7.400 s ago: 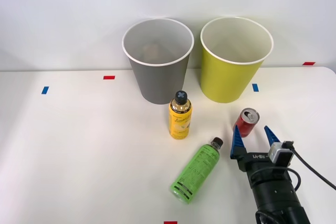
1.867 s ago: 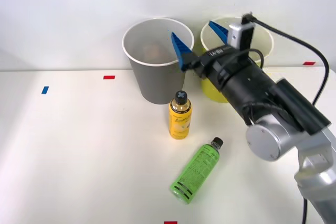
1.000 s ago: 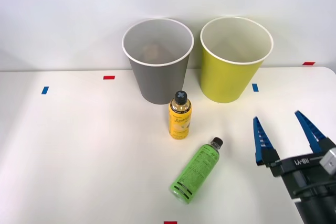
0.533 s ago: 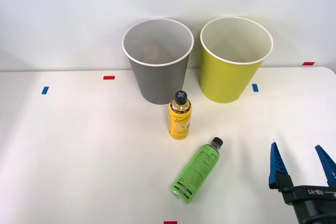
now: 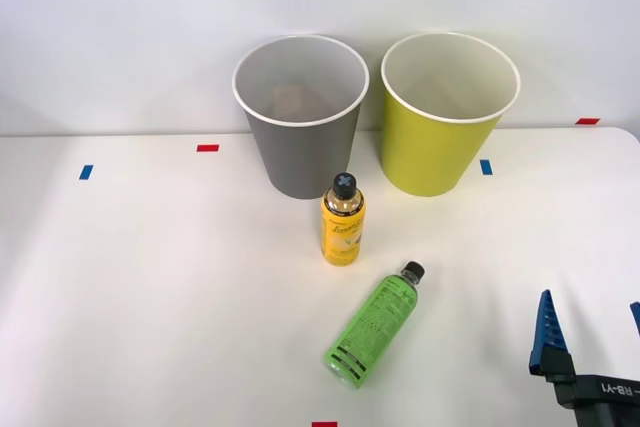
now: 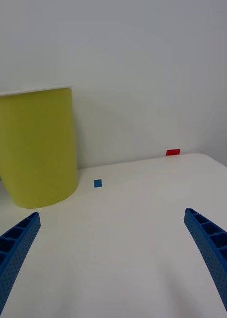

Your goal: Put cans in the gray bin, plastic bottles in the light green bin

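Bottles first: 2 plastic bottles sit on the white table (image 5: 150,267), both black-capped. The yellow bottle (image 5: 343,222) stands upright just in front of the gray bin (image 5: 300,117), near its base. The green bottle (image 5: 375,325) lies on its side closer to the robot, cap pointing up toward the yellow-green bin (image 5: 448,115), label facing up, with a clear gap between it and the yellow one.

Behind them, the 2 bins stand side by side against the wall, gray on the robot's left, yellow-green on the right, rims close but apart. Something dim shows on the gray bin's pale inner wall; I cannot tell what it is.

Down at the near right corner of the front view, the right gripper (image 5: 590,332) sits well above the table, well apart from both bottles. Its blue ribbed fingers (image 6: 14,248) are spread wide with nothing between them. From the wrist, the yellow-green bin stands ahead, a blue tape mark (image 6: 97,183) beside its base, a red tape mark (image 6: 173,152) farther off at the wall.
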### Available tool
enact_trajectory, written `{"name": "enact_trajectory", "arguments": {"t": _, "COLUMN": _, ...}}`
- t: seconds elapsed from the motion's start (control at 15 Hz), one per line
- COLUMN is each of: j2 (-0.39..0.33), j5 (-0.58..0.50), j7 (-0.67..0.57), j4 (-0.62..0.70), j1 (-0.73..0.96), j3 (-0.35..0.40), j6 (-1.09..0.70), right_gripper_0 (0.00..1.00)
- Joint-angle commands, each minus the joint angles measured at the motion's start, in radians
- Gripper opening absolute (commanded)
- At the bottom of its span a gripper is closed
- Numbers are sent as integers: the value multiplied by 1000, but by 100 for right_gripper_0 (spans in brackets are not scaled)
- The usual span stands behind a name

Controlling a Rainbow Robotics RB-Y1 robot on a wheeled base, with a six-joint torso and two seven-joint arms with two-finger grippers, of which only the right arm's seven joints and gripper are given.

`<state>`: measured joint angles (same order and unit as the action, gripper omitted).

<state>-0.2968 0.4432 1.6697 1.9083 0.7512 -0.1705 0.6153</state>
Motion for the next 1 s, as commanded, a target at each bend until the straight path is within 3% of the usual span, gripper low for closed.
{"name": "enact_trajectory", "arguments": {"t": 0.07, "j2": 38, "j5": -8, "j7": 8, "j4": -2, "j1": 14, "j3": 2, "j6": -2, "right_gripper_0": 100}}
{"name": "enact_trajectory", "arguments": {"t": 0.4, "j2": 108, "j5": -95, "j7": 2, "j4": -9, "j1": 5, "j3": 54, "j6": -68, "right_gripper_0": 100}}
{"name": "enact_trajectory", "arguments": {"t": 0.67, "j2": 243, "j5": -411, "j7": -324, "j4": -126, "j1": -85, "j3": 163, "j6": -43, "right_gripper_0": 100}}
{"name": "enact_trajectory", "arguments": {"t": 0.87, "j2": 239, "j5": -466, "j7": -432, "j4": -137, "j1": -66, "j3": 137, "j6": 14, "right_gripper_0": 100}}
{"name": "enact_trajectory", "arguments": {"t": 1.0, "j2": 199, "j5": -482, "j7": -421, "j4": -138, "j1": -29, "j3": 101, "j6": 61, "right_gripper_0": 100}}
